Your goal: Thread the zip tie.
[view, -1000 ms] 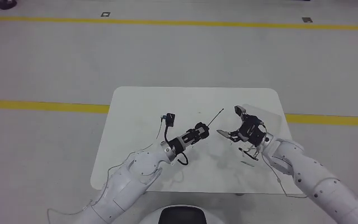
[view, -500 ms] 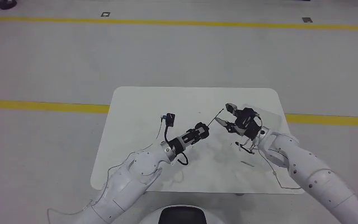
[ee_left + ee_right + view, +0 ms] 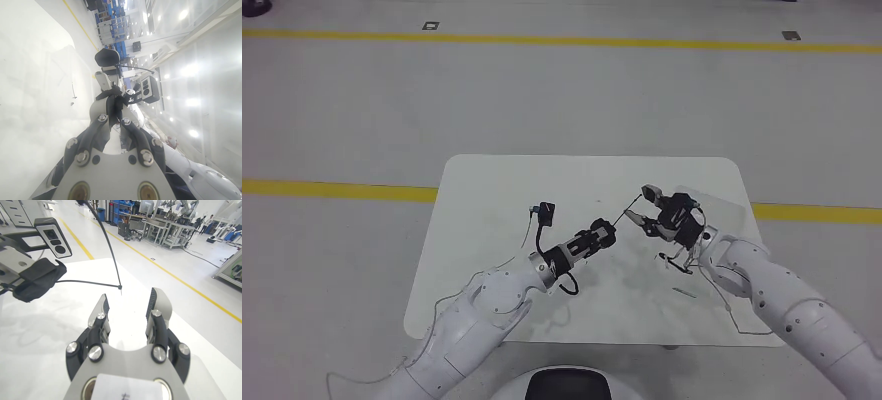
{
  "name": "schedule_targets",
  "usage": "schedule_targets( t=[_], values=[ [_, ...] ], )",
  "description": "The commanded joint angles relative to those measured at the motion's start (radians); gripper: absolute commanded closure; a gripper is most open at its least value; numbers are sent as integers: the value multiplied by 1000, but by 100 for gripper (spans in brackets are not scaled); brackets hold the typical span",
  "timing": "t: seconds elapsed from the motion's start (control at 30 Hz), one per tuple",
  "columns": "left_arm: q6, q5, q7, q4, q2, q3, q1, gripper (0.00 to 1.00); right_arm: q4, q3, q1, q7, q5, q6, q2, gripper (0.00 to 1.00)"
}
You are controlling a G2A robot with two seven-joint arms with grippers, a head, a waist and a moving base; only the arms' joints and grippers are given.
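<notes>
In the top view we find the left gripper (image 3: 604, 234) above the middle of the white table (image 3: 492, 200), clamped on the zip tie (image 3: 628, 209). The tie rises from it as a thin black line towards the right gripper (image 3: 642, 207), which hangs just beside the far end with its jaws spread. A small dark sliver (image 3: 683, 292) lies on the table nearer the robot; we cannot tell what it is. In the left wrist view the black-wrapped fingertips (image 3: 113, 95) are pressed together. The glare is strong here, and we cannot pick out the tie itself with confidence. The right wrist view is the clearest. The strap runs level from the left gripper (image 3: 37, 281) to a small square head (image 3: 119, 287), and a second length arcs upward from that head out of frame. A short pointed tip shows just beyond the head, so we judge the tail to be barely entered. The right gripper (image 3: 130, 296) stands wide, with its ribbed pads (image 3: 105, 305) short of the head and touching nothing. We judge the tie to be light, springy and smooth, and apt to flick or slip. The best hold would be on the flat of the tail close to the head, rather than on the fine tip.
</notes>
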Motion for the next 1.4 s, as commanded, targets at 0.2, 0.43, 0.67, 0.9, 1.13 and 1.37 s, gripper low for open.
schedule_targets(
  t=[0.2, 0.43, 0.67, 0.9, 1.13, 1.37],
  values=[
    [0, 0, 0, 0, 0, 0, 0, 100, -13, 4, -12, -39, -8, 0, 14, 57],
    [0, 0, 0, 0, 0, 0, 0, 100, -37, 4, -7, -34, -3, 0, 27, 60],
    [0, 0, 0, 0, 0, 0, 0, 100, -41, -2, 11, 3, 19, 0, 27, 63],
    [0, 0, 0, 0, 0, 0, 0, 100, -39, -15, 29, 19, 25, 0, 22, 66],
    [0, 0, 0, 0, 0, 0, 0, 100, -8, -34, 46, 13, 42, 0, 16, 75],
    [0, 0, 0, 0, 0, 0, 0, 100, 1, -51, 59, 5, 40, 0, 15, 75]
  ],
)
